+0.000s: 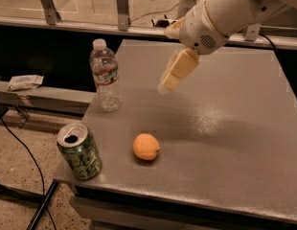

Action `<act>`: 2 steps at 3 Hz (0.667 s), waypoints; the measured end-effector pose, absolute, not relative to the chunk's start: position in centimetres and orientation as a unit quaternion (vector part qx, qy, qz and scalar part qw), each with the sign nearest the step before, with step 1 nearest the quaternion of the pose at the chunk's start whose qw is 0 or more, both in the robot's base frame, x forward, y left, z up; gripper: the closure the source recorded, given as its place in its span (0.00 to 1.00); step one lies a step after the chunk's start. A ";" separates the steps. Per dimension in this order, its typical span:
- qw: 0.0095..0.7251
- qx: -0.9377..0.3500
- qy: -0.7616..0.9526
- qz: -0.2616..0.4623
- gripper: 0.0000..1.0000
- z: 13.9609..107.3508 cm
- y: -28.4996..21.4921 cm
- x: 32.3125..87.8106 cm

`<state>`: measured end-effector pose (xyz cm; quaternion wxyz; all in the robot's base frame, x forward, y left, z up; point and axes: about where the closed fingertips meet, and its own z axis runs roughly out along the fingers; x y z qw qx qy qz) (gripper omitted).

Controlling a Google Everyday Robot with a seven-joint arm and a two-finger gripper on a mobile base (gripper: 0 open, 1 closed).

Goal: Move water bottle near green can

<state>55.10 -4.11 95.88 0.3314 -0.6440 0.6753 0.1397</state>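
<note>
The water bottle (105,75) stands upright near the left edge of the grey table (220,128); it is clear with a white cap and a white-and-red label. The green can (79,151) stands upright at the table's front left corner, its silver top open. My gripper (173,75) hangs above the table's middle, to the right of the bottle and apart from it, holding nothing. It points down and to the left. The white arm reaches in from the upper right.
An orange (146,146) lies on the table between the can and the table's middle, in front of the gripper. A glass railing (91,13) runs behind the table. A crumpled white wrapper (24,82) lies on a ledge at the left. Cables run over the floor at the lower left.
</note>
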 end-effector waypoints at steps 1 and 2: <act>0.365 -0.636 0.654 0.189 0.00 95.9 -1.5 55.5; 0.422 -0.601 0.618 0.281 0.00 96.1 3.5 56.2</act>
